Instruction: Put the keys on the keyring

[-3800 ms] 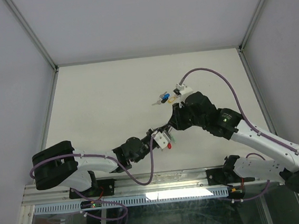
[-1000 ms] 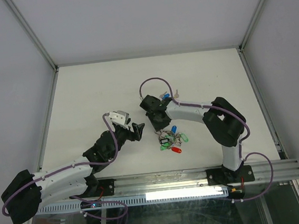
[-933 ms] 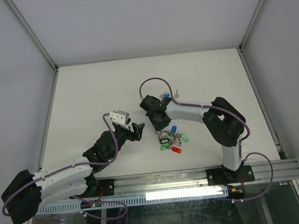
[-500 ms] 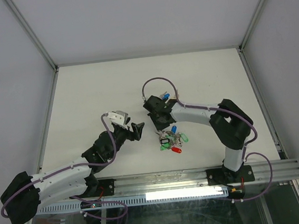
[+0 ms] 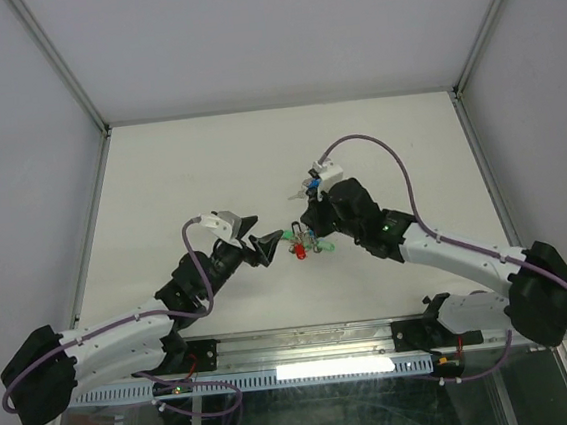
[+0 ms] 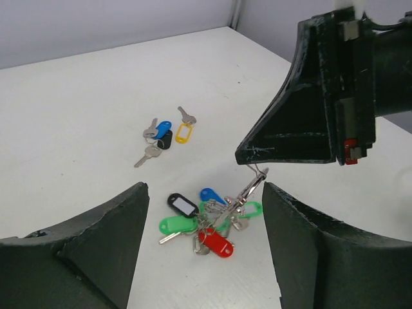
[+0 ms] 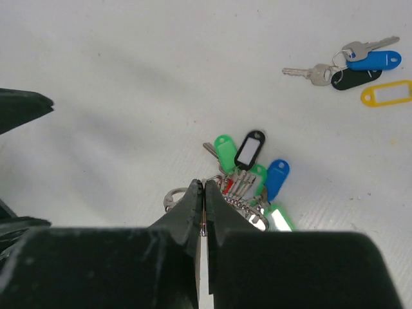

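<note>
Bench (image 5: 179, 172): white, matte and flat, the floor of the enclosure.
Walls (image 5: 276, 32): pale grey panels at the far, left and right sides.
Frame posts (image 5: 58, 63): silver metal bars rising from the bench's far corners.
Rail (image 5: 306, 343): silver slotted metal along the near edge.
Light strip (image 5: 349, 366): bright white, just below the rail.

Keyring (image 6: 250, 188), a thin silver wire loop carrying green-, red-, blue- and black-tagged bunch, hung tilted from the right gripper (image 6: 248, 154); blue-, dark- and yellow-tagged keys (image 6: 164, 136) lay flat, clustered, well beyond it.
</note>
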`<state>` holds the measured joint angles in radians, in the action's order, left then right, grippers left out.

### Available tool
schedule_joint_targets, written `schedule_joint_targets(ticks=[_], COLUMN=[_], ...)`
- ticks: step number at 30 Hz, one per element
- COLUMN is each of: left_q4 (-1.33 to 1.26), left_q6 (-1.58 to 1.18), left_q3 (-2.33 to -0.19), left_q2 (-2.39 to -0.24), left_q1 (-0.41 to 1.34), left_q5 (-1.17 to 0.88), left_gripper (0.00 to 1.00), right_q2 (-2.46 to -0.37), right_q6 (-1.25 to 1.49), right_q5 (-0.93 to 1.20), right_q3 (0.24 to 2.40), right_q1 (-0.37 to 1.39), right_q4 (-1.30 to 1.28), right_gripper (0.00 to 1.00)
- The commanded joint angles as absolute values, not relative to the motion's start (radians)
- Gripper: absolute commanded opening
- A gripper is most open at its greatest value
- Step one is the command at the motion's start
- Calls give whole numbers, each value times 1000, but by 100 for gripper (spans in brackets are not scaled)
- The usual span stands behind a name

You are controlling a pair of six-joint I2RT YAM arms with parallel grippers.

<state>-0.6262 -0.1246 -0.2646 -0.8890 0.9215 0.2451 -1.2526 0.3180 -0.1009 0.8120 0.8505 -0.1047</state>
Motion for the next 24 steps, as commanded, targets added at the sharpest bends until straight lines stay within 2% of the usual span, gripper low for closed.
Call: schedule_joint_targets(ticks=[1, 13, 18, 24], left_q4=[-767, -933, -947, -933], left_q6=[-107, -55, -49, -49], left_q3=[-285, -424, -471, -513], left_q2=[-931, -1142, -1190, -1239], left_q1=[916, 916, 916, 916], left_q5=[189, 41, -9, -10], left_gripper=[70, 88, 84, 75], right_q2=[-1125, -957, -944, -937], right_q6=[377, 456, 469, 487], right_q5=[-124, -182, -192, -218], right_q3=[730, 653, 656, 660], right_q1=[848, 850, 850, 850], right_q4=[164, 294, 302, 303], right_gripper=[0, 0, 0, 0])
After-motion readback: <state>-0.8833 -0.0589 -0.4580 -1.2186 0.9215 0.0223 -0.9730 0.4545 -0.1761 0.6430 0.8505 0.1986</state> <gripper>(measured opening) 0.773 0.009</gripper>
